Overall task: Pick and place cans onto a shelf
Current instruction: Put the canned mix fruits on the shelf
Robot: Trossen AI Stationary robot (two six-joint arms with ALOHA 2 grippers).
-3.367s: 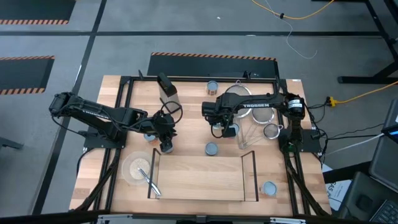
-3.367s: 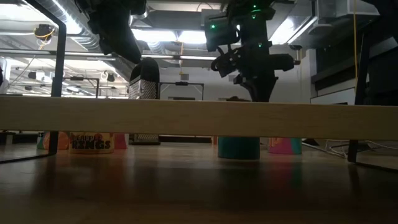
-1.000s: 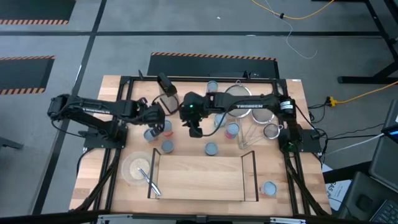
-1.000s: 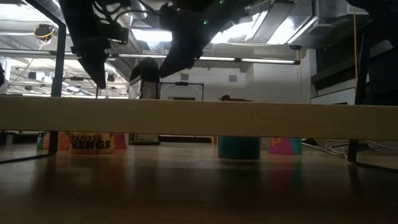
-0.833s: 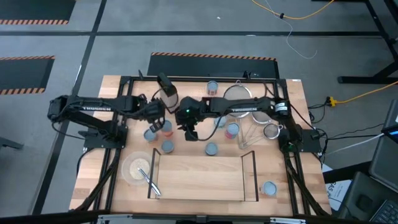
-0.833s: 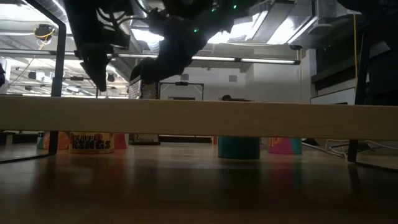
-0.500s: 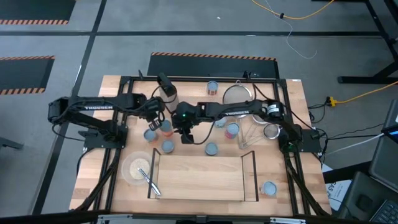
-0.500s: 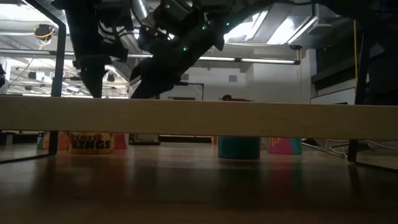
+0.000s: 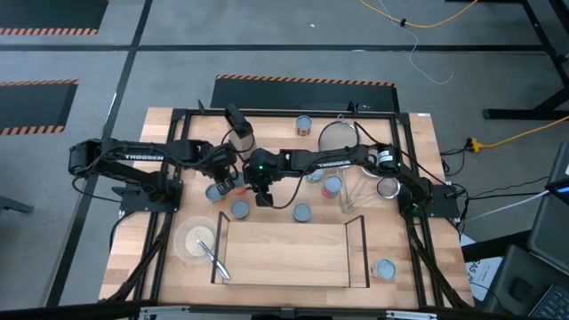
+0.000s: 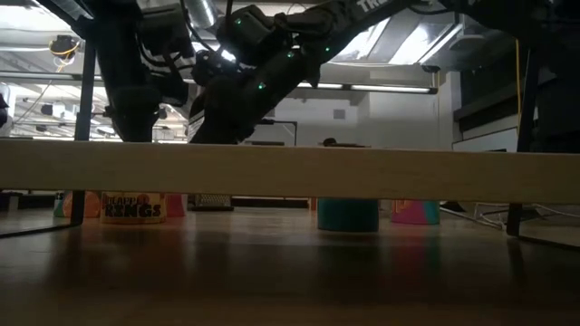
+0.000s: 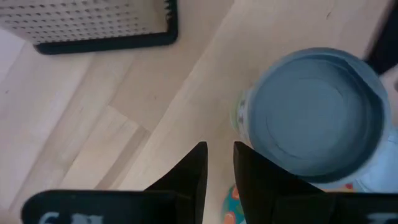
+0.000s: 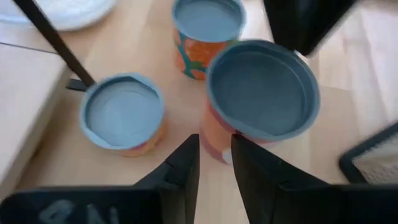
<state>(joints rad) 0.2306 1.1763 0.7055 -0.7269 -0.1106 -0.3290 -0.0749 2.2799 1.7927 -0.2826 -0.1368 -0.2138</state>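
Right now my right hand [image 9: 262, 197] and my left hand [image 9: 226, 185] hang close together over a cluster of cans [image 9: 239, 209] on the counter [image 9: 418, 240], just beyond the bare shelf [image 9: 284, 252]. Each hand's fingers stand slightly parted, holding nothing. My right wrist camera shows three cans [image 12: 258, 93] directly below.

Pale bowl [image 9: 195, 240] with a utensil [image 9: 210, 257] at the table's [image 9: 400, 289] near-left; wire strainers [image 9: 339, 136] far right; upright box grater [image 9: 239, 125] far left.
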